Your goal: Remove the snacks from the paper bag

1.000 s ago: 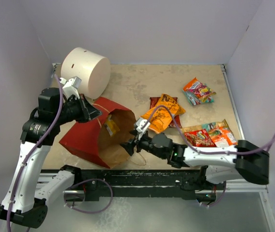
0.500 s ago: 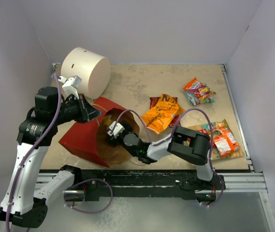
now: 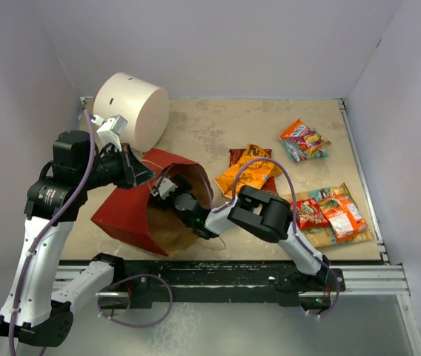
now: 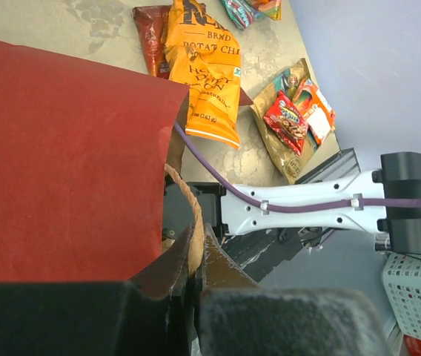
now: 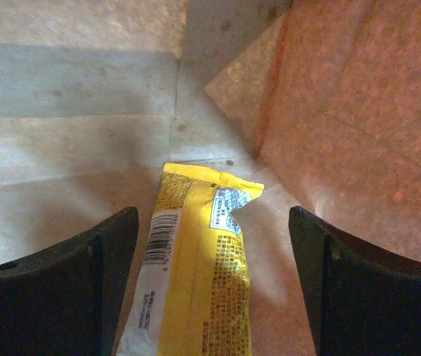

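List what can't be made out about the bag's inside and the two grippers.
Right wrist: the yellow packet within the open right gripper is cut off by the bottom edge; any other packets in the paper bag are out of frame.
Top external: the bag's wall hides the right gripper's fingertips.
Left wrist: the left gripper is shut on the bag, but rim or handle cannot be told.
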You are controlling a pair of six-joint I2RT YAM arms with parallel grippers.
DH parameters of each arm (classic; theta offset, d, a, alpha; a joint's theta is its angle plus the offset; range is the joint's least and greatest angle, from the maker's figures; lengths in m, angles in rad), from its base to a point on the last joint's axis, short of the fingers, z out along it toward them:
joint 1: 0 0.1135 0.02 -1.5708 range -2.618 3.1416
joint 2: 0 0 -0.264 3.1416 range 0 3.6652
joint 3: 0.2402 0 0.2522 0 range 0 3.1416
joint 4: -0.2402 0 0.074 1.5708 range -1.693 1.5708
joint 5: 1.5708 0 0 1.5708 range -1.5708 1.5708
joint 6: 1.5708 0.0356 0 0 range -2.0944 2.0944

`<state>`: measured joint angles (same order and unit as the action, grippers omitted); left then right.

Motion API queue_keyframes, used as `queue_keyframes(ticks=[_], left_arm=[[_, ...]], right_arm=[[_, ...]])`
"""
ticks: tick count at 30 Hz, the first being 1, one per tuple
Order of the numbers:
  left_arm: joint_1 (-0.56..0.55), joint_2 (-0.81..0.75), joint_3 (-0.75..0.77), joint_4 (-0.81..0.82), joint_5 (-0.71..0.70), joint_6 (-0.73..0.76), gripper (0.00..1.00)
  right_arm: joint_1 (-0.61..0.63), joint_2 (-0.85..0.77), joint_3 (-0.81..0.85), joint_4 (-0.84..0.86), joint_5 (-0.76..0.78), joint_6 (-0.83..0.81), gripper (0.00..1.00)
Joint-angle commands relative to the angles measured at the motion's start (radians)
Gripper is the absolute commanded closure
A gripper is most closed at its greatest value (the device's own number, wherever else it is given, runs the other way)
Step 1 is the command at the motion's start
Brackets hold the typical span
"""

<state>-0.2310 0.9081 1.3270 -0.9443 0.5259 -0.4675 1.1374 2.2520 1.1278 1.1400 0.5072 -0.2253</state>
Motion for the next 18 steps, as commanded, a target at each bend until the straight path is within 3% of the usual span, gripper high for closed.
queue_keyframes(ticks=[1,7,10,18], left_arm=[[0.006,0.004,0.056,0.01,0.019,0.039,1.0],[0.005,0.005,0.063,0.011,0.002,0.04,1.0],[0.005,0.008,0.063,0.014,-0.007,0.035,1.0],[0.005,0.008,0.058,0.017,-0.049,0.016,1.0]], right_arm=[[-0.021,0.01,0.077,-0.074,0.024,0.052,0.18],[-0.022,-0.004,0.054,-0.126,0.02,0.05,0.32],[-0.021,-0.037,0.033,-0.152,-0.003,0.069,0.47],[-0.018,-0.134,-0.031,-0.174,-0.052,0.116,0.69]])
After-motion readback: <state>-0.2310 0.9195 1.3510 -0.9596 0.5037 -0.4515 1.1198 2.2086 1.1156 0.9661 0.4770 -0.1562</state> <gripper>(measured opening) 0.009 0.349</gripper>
